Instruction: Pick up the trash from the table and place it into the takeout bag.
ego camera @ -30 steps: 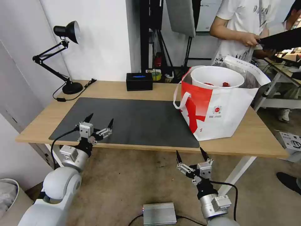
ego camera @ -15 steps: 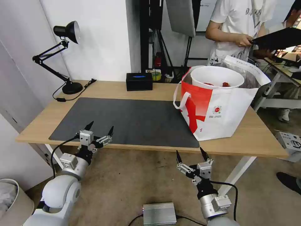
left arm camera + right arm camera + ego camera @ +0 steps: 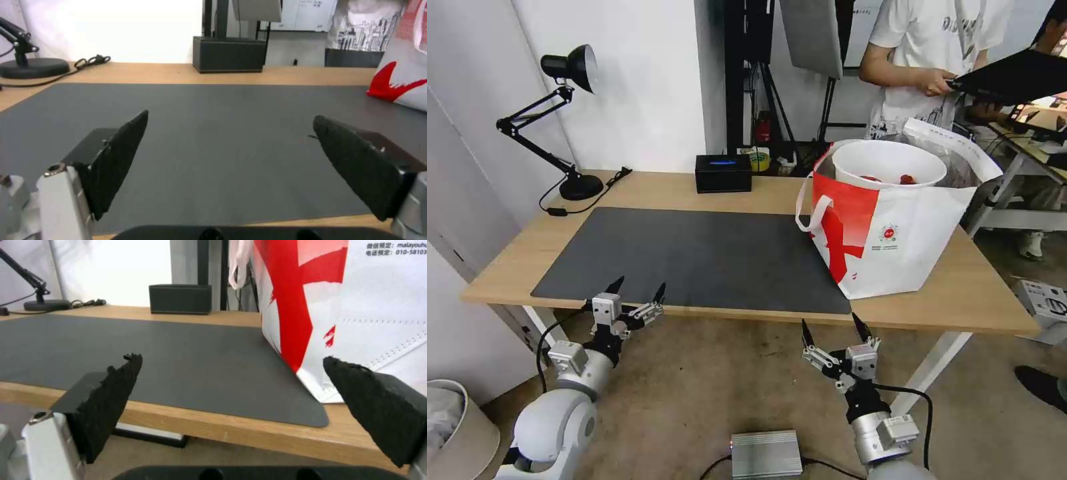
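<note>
Head view: the table [image 3: 647, 190] carries a dark mat [image 3: 694, 257], with the bag [image 3: 894, 227] standing on its right part, one corner resting on the mat's edge. A white bowl [image 3: 888, 162] with a few red scraps sits in the bag's mouth; its lower part is hidden by the bag wall, and any other trash inside cannot be made out. A lamp [image 3: 560, 120] and a black box [image 3: 723, 173] stand along the far edge.

The left gripper [image 3: 636, 289] hangs just off the near table edge at the mat's left corner, fingers spread and holding nothing. The right gripper [image 3: 832, 327] hangs below the near edge, in front of the bag, likewise spread and unloaded.

Left wrist view: both pads frame bare mat [image 3: 222, 133]; the bag [image 3: 400, 83] is cut off at the frame's side.

Right wrist view: the bag [image 3: 356, 306] is cropped, its top out of frame; the table edge [image 3: 222, 426] crosses between the pads.
</note>
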You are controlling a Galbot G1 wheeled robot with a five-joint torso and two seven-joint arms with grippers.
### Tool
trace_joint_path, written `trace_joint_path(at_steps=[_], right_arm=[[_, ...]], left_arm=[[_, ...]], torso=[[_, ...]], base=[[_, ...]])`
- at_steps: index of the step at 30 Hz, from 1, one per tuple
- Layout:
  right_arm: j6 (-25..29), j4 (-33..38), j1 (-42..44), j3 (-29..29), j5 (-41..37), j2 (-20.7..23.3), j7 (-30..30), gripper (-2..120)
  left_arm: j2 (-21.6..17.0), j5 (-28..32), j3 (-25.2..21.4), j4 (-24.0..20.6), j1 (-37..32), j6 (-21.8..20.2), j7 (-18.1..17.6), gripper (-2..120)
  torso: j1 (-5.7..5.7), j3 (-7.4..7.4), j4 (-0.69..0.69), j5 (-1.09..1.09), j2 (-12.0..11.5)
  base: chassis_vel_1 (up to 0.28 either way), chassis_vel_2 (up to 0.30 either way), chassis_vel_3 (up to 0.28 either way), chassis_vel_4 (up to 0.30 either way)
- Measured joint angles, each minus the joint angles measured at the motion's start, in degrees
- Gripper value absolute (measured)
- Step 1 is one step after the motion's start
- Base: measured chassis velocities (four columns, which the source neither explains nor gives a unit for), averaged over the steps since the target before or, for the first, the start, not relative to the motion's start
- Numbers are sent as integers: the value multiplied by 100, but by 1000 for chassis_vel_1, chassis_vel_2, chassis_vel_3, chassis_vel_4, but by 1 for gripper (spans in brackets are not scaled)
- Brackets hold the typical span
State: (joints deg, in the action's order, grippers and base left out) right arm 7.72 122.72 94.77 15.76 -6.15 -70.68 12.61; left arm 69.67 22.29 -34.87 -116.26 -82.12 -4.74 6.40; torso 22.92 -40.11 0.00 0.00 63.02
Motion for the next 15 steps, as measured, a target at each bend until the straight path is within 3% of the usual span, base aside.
trace_joint_path(at_steps=[15], right_arm=[[0,0,0,0,0,0,0,100]], left_arm=[[-22,-48,24,103,48,152,19,100]], torso=[[0,0,0,0,0]], base=[[0,0,0,0]])
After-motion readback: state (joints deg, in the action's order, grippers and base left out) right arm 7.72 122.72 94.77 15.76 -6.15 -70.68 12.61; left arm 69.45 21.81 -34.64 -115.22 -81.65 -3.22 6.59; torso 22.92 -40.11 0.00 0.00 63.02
